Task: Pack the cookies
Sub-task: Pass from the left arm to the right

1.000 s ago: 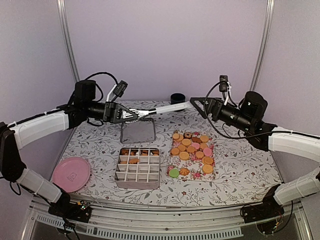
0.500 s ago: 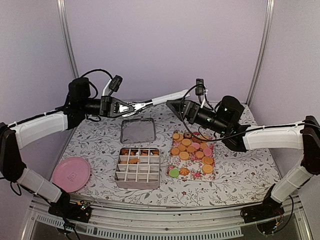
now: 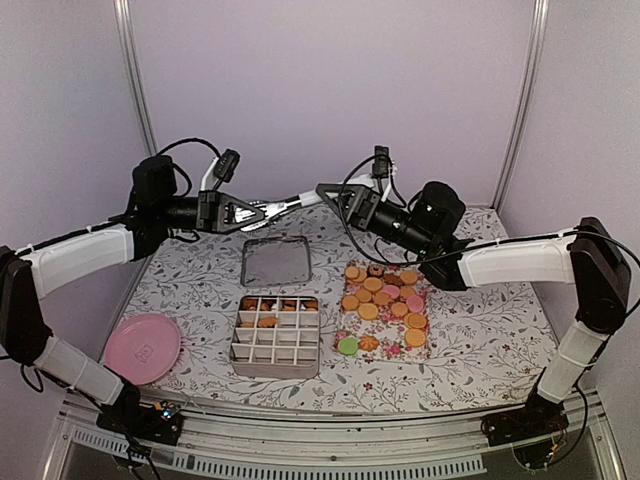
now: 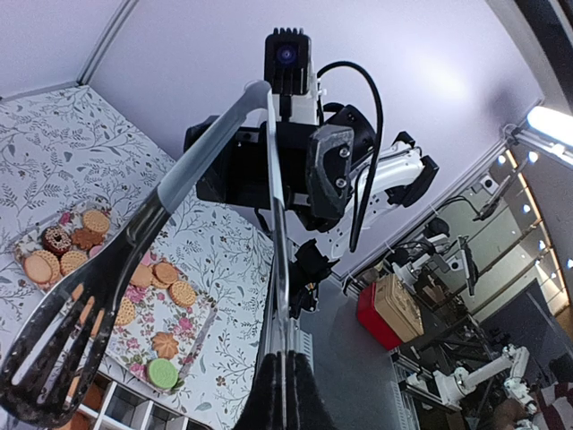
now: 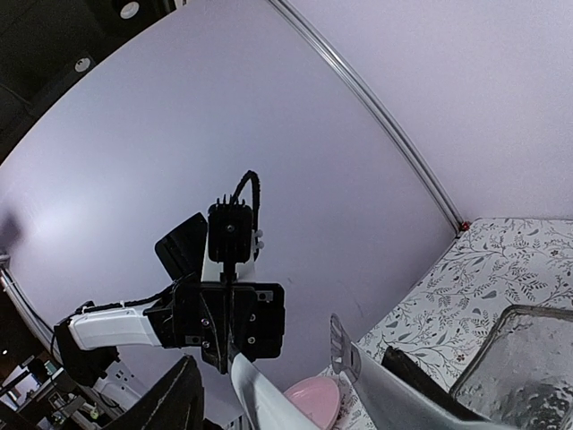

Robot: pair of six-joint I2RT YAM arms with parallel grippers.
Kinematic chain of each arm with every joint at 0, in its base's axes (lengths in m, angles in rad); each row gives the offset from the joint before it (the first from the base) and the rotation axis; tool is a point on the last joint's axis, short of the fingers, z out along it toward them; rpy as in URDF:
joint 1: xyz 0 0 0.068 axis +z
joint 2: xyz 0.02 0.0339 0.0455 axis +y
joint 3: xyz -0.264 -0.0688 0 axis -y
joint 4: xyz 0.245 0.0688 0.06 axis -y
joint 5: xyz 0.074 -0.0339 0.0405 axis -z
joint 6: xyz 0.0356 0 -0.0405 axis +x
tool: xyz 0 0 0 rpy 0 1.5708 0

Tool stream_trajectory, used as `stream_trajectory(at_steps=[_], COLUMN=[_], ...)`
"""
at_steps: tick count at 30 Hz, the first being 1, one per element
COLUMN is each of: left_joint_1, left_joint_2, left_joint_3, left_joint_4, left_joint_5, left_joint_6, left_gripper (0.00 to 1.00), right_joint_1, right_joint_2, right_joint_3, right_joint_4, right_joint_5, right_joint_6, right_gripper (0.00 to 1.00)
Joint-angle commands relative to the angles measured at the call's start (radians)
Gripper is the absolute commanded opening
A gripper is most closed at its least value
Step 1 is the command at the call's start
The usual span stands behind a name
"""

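Over the far middle of the desk (image 3: 480,340), arms: you had both lifted clear of the flowered cloth, reaching toward each other, their white forearms close to level.
Left gripper (image 3: 262,210): pinched tight on one leg of the tongs (image 3: 300,202), pointing toward the right edge.
Tongs: smooth pale legs joined at a hinge, with a black slotted spatula head; they hung in the air between your two grippers.
Right gripper (image 3: 326,193): fingers spread wide with the hinge end of the tongs between them; whether they touched it could not be told.
Cookies (image 3: 372,285): small flat round discs, mostly orange-tan, a few pink, one dark and ringed. Most lay on the tray right of the desk's middle, and more sat in the far rows of the box.
Green cookie (image 3: 347,346): at the tray's near left corner.
Tray (image 3: 393,350): rectangular, flower-printed.
Box (image 3: 272,368): grey, split into a grid of square cells, just left of the tray.
Lid (image 3: 275,262): clear, round-cornered rectangle, flat on the cloth behind the box.
Plate (image 3: 143,347): pink, round, toward the near left corner.
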Motion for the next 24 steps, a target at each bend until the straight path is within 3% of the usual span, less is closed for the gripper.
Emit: stream_trajectory(at_steps=[1,12,16,22,24], left_joint_1=[0.016,0.025,0.025,0.025,0.025], left_joint_2=[-0.020,-0.014,-0.013,-0.016,-0.017], left_joint_3=[-0.014,-0.014,-0.017,-0.035,-0.035], left_joint_4=[0.062,-0.071,-0.104,-0.121,-0.129], left_joint_5=[-0.006,-0.058,-0.061,-0.052,-0.050], left_joint_6=[-0.014,0.111,0.146,0.162,0.173], left_gripper=[0.00,0.03,0.12,0.09,0.15], right_joint_1=[0.006,-0.008,-0.024,-0.033,-0.034], right_joint_2=[0.021,-0.009,-0.022,-0.007,-0.001], right_joint_3=[0.034,0.070,0.065,0.068,0.075], right_joint_4=[0.030,-0.131,-0.151,-0.128,-0.128], right_joint_5=[-0.046,0.007,0.000,-0.048,-0.054], right_joint_6=[0.035,-0.001,0.000,0.015,0.021], right_gripper=[0.66,0.47,0.44,0.42,0.39])
